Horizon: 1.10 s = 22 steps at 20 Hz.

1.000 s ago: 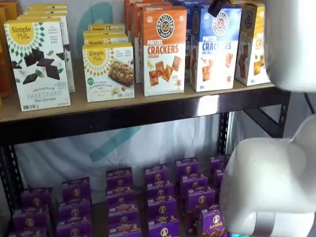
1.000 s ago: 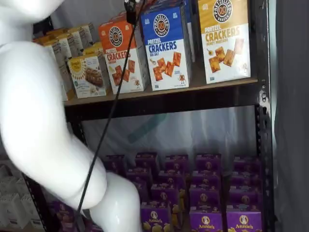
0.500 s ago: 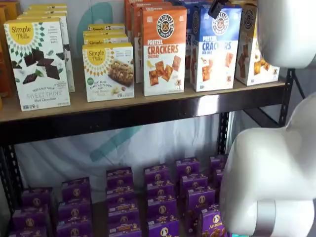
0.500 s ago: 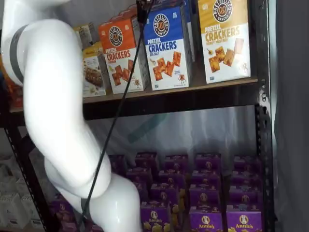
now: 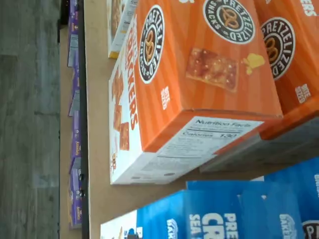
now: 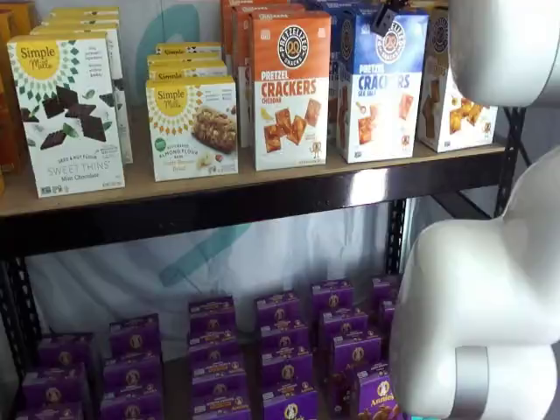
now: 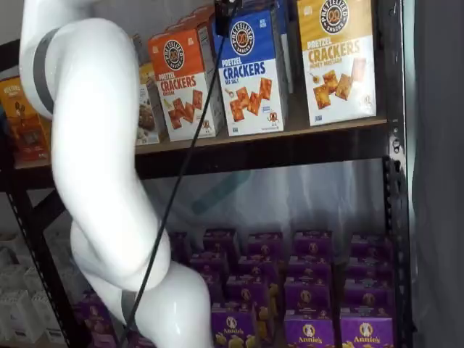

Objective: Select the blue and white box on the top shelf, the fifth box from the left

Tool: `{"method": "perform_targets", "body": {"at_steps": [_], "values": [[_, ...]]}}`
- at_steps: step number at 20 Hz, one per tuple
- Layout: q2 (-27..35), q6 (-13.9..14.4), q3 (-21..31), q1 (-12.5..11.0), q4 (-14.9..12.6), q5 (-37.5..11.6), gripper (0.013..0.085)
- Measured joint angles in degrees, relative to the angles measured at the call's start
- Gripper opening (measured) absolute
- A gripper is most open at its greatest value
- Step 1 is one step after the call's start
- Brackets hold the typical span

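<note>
The blue and white box stands on the top shelf (image 6: 262, 179) in both shelf views (image 6: 383, 87) (image 7: 251, 72), between an orange-topped cracker box (image 6: 290, 87) and a yellow-topped one (image 7: 336, 58). Its blue top also shows in the wrist view (image 5: 214, 216), beside the orange box (image 5: 199, 74). Only a black tip of my gripper shows, just in front of the blue box's upper edge (image 6: 385, 17) (image 7: 226, 7). No gap between fingers can be made out. A black cable (image 7: 181, 159) hangs down from it.
My white arm fills one side of each shelf view (image 6: 490, 297) (image 7: 94, 159) and hides part of the yellow-topped box (image 6: 455, 87). Simple Mills boxes (image 6: 70, 114) stand further left. Several purple boxes (image 6: 280, 350) fill the lower shelf.
The arm has swung sideways, and the black gripper tip has shifted from in front of the orange box's edge over to the blue box's upper edge. The boxes have not moved.
</note>
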Motion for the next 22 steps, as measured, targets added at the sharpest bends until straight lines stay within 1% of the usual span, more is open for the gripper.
{"method": "perform_targets", "body": {"at_steps": [4, 6, 13, 17, 19, 22], "values": [[0.42, -0.04, -0.05, 0.98, -1.82, -1.31, 0.085], [0.98, 0.09, -0.8, 1.48, -2.97, -0.87, 0.085], [4.97, 0.77, -7.12, 2.83, -7.45, 6.32, 0.085], [6.58, 1.0, -9.64, 3.61, -9.71, 9.61, 0.085], [6.99, 1.13, -10.22, 4.03, -10.64, 10.59, 0.085], [7.22, 1.3, -10.46, 4.4, -11.21, 11.26, 0.085]]}}
